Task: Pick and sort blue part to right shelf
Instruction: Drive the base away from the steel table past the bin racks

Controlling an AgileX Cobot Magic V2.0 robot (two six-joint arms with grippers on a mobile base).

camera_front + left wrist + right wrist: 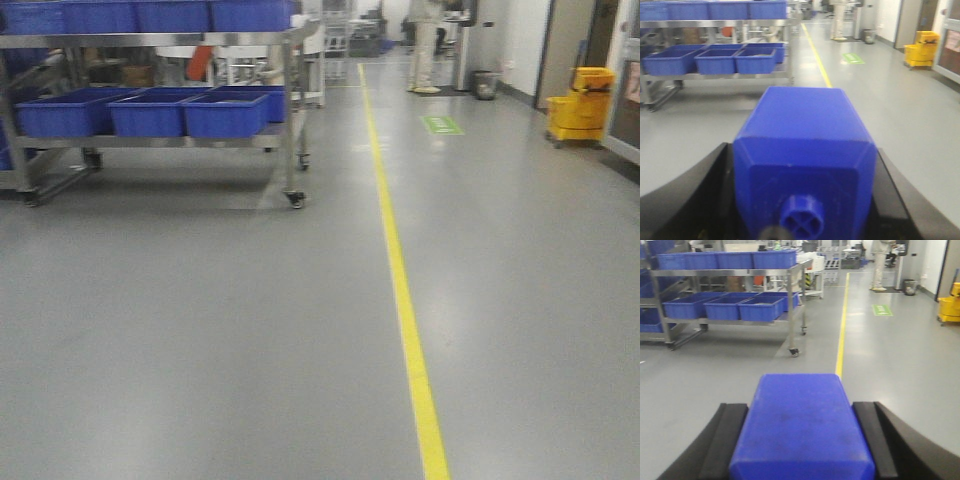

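Note:
My right gripper (800, 412) is shut on the blue part (801, 440). Only its flat-sided dark-blue body shows between the black fingers (725, 440); its neck and cap are hidden. My left gripper (804, 167) is shut on a squatter blue block (805, 120) with bevelled corners and a small round knob (802, 220) facing the camera. The stainless-steel shelf (150, 141) with open blue bins (150, 113) stands ahead on the left on castors. It also shows in the left wrist view (715, 76) and the right wrist view (730, 273). Neither gripper shows in the front view.
A yellow floor line (405, 300) runs away down the grey corridor. A yellow mop bucket (580, 105) stands at the right wall. A person (425, 50) and a small waste bin (486, 84) are far ahead, past a green floor mark (442, 125).

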